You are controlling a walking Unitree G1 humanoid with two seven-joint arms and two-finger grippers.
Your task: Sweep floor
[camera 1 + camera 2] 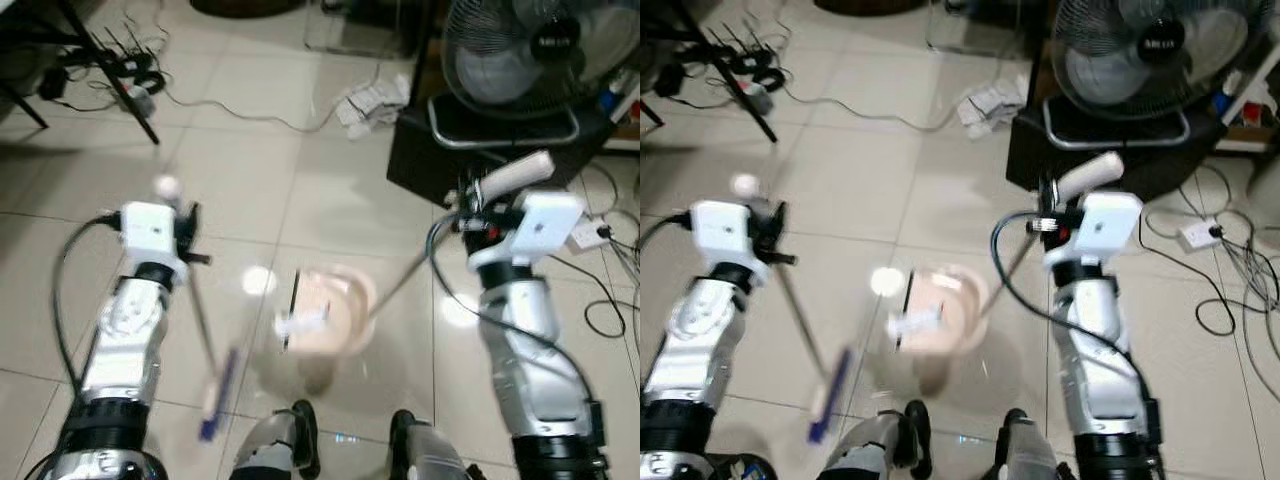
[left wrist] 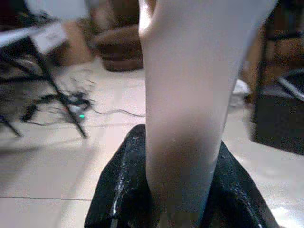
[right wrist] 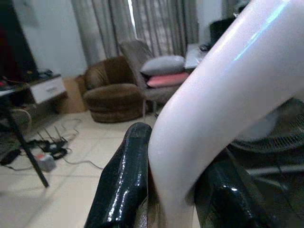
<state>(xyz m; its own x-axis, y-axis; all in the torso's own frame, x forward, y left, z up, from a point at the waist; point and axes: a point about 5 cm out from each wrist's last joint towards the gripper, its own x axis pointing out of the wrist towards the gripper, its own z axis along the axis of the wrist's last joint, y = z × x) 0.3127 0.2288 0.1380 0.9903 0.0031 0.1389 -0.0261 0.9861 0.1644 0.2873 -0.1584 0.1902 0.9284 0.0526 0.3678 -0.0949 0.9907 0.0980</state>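
Near floor [image 1: 330, 190]: blurred dustpan [image 1: 325, 312], contents unclear.
Left gripper [image 1: 185, 245]: fingers clamp broom [image 1: 215, 385].
Right gripper [image 1: 470, 205]: fingers clamp dustpan handle [image 1: 512, 175].

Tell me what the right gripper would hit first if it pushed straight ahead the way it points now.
Likely the chair with the cushions: the right gripper, jaws shut on the dustpan handle, points forward toward it. Depth is unclear, and the handle would probably arrive first.

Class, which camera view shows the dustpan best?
The left eye view: the whole pink dustpan lies on the floor between the arms. The right eye view shows it similarly, blurred. The right wrist view shows its pale handle between the right gripper's fingers.
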